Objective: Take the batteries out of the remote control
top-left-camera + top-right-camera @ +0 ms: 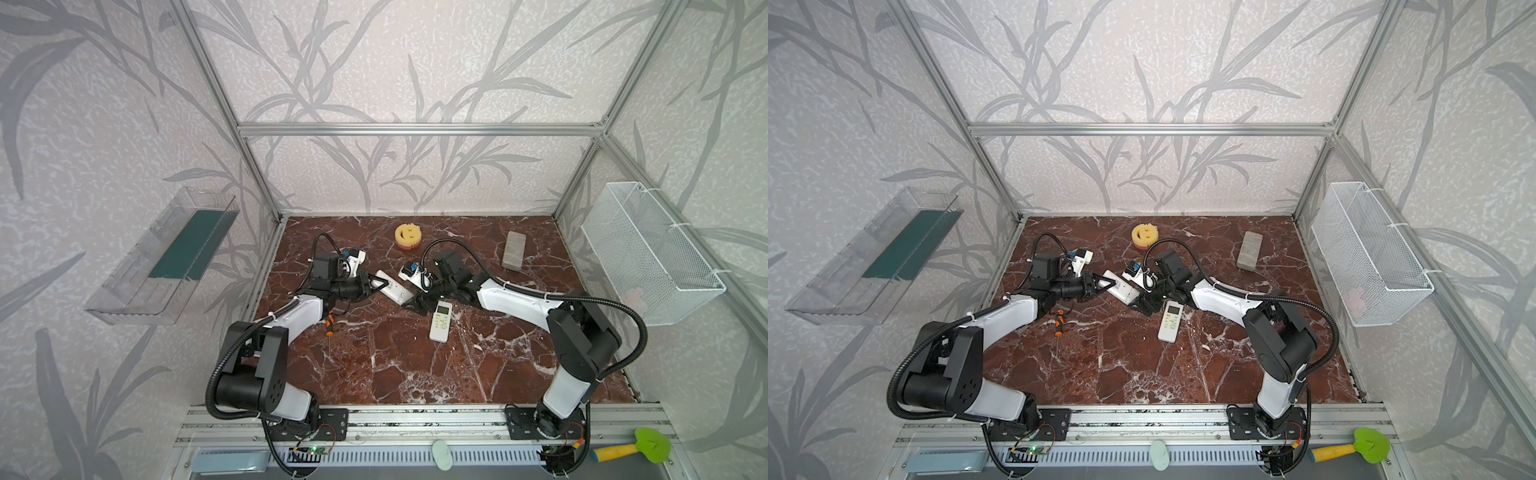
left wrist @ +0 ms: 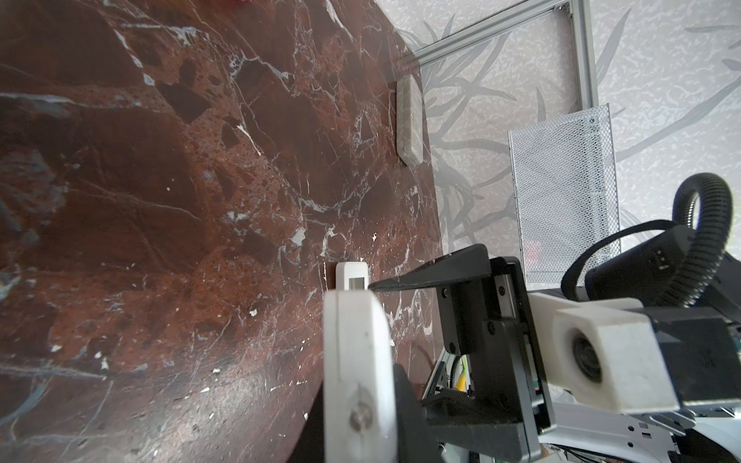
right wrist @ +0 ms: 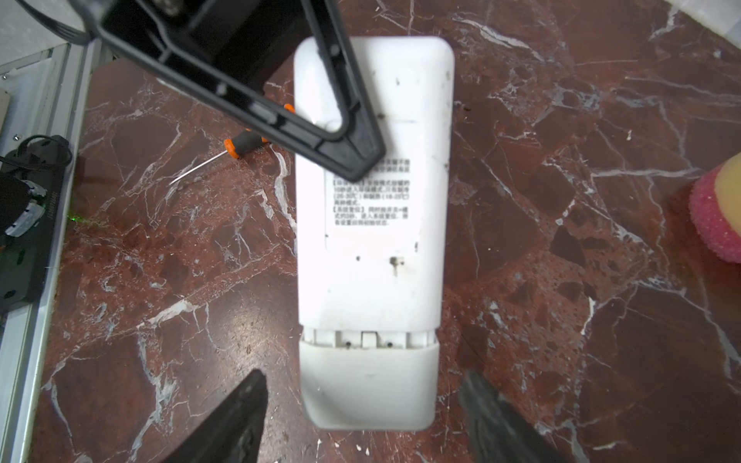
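Top views: left pincer (image 1: pixel 379 285) clamped on white plastic remote (image 1: pixel 395 289) mid-surface; white wire-mesh basket (image 1: pixel 1370 253) at right, contents unclear.

Left wrist: remote edge-on, gripped.

Right wrist: right pincer (image 3: pixel 361 417) spread, empty, straddling half-slid white cover (image 3: pixel 369 385). Batteries unseen, presumably inside. Next: pull cover free.

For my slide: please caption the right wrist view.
Remote control lies back-up, battery cover slid partly off.
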